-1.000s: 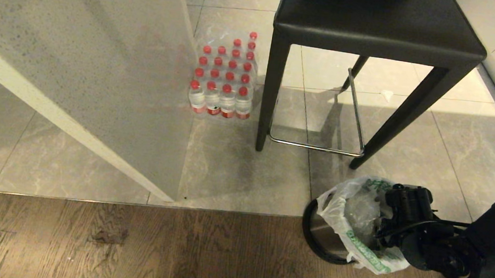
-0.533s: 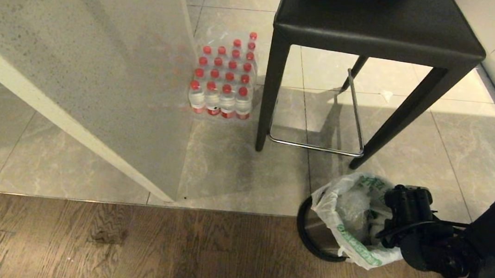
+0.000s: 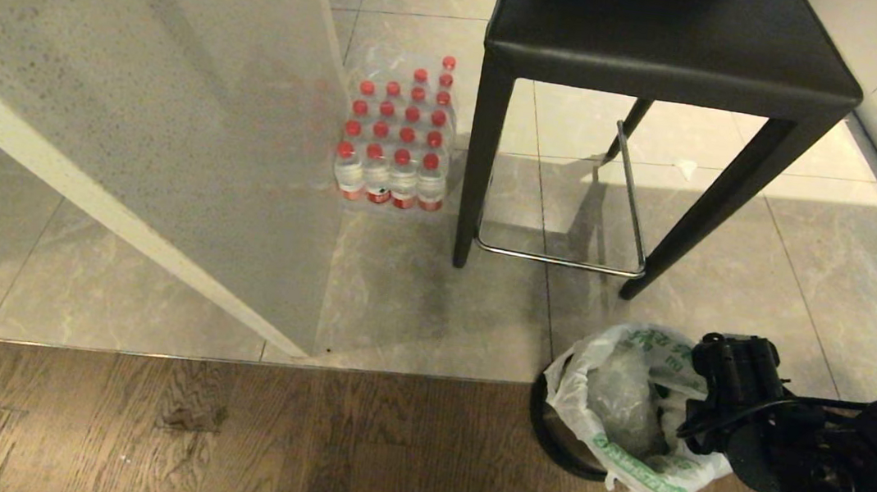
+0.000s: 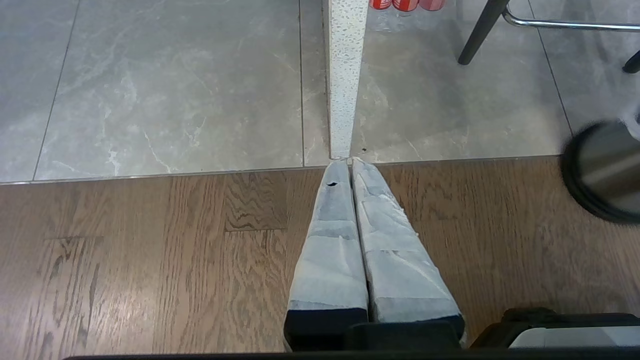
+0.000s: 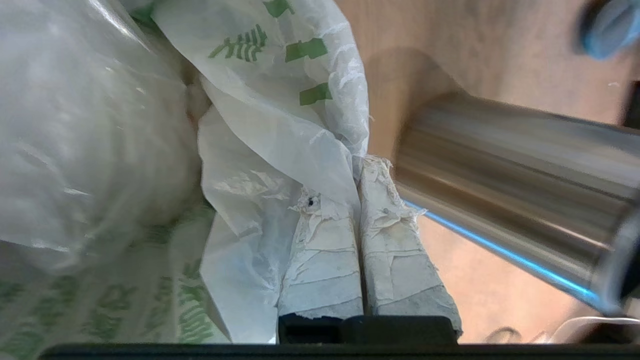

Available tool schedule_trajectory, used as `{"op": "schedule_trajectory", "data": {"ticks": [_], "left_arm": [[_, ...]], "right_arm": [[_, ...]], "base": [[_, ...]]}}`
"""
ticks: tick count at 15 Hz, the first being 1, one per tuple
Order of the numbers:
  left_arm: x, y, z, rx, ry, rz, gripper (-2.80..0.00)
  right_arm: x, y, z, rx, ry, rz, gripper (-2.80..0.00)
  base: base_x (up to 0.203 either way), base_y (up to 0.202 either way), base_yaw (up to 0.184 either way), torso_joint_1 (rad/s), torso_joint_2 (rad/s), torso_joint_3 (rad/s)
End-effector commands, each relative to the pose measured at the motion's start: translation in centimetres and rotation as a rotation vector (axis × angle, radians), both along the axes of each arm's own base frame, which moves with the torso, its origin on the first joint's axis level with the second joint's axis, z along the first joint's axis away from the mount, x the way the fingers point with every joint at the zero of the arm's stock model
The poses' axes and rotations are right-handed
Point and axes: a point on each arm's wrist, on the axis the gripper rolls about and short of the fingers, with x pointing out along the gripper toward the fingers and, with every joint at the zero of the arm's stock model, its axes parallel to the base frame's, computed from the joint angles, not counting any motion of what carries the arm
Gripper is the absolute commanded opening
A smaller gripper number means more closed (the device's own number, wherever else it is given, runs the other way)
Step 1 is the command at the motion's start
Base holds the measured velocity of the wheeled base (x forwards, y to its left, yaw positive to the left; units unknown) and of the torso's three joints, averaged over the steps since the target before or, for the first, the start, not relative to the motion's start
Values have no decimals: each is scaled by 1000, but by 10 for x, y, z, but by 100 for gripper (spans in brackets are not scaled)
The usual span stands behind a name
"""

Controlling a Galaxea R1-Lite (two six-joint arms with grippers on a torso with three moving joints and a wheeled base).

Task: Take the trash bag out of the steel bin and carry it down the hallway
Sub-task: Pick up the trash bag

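Note:
The trash bag (image 3: 619, 399), thin white plastic with green print, sits in the steel bin (image 3: 549, 436) on the floor in front of the stool. Only the bin's black rim and a strip of steel show under the bag. My right gripper (image 5: 357, 185) reaches in from the right and is shut on a fold of the bag's (image 5: 280, 125) edge. In the head view its black body (image 3: 730, 370) covers the bag's right side. The left gripper (image 4: 349, 162) hangs shut and empty over the wood floor, with the bin (image 4: 605, 170) off to its side.
A black stool (image 3: 669, 33) stands just beyond the bin, its chrome footrest (image 3: 561, 260) low. A pack of red-capped bottles (image 3: 397, 138) sits beside a pale stone counter (image 3: 135, 79). A shiny steel cylinder (image 5: 505, 160) lies close to my right fingers. Wood flooring meets the grey tiles here.
The right gripper has closed on the bag's edge and drawn back slightly to the right. The bag's mouth has shifted with it, and the bin rocked a little.

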Motion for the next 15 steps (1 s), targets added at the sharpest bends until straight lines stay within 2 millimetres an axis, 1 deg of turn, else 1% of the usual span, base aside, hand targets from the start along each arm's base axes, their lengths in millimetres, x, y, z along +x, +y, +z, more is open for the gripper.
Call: {"op": "schedule_trajectory", "data": {"ticks": [1, 3, 4, 5, 6, 7, 8, 10, 12, 13, 14, 15], "left_arm": [[0, 0, 0, 0, 0, 0, -280], [0, 0, 0, 0, 0, 0, -280], [0, 0, 0, 0, 0, 0, -280], [0, 0, 0, 0, 0, 0, -280], [0, 0, 0, 0, 0, 0, -280], [0, 0, 0, 0, 0, 0, -280], [0, 0, 0, 0, 0, 0, -280], [0, 0, 0, 0, 0, 0, -280], [0, 0, 0, 0, 0, 0, -280], [0, 0, 0, 0, 0, 0, -280], [0, 0, 0, 0, 0, 0, -280], [0, 0, 0, 0, 0, 0, -280]], "right_arm": [[-10, 3, 18, 3, -37, 11, -280], [-13, 5, 19, -1, -37, 16, -280], [-13, 5, 23, 4, -54, 20, -280], [-15, 8, 22, 3, -45, 30, -280], [-13, 10, 22, 10, -59, 32, -280], [-8, 12, 30, 30, -107, 35, -280], [-9, 12, 27, 22, -87, 39, -280], [-7, 11, 33, 24, -125, 36, -280], [-8, 11, 14, 15, -49, 27, -280], [-6, 13, 19, 31, -76, 26, -280], [-2, 17, 31, 52, -127, 34, -280], [-2, 18, 31, 53, -128, 34, -280]], "base": [[0, 0, 0, 0, 0, 0], [0, 0, 0, 0, 0, 0], [0, 0, 0, 0, 0, 0], [0, 0, 0, 0, 0, 0], [0, 0, 0, 0, 0, 0], [0, 0, 0, 0, 0, 0], [0, 0, 0, 0, 0, 0], [0, 0, 0, 0, 0, 0], [0, 0, 0, 0, 0, 0], [0, 0, 0, 0, 0, 0], [0, 0, 0, 0, 0, 0], [0, 0, 0, 0, 0, 0]]}}
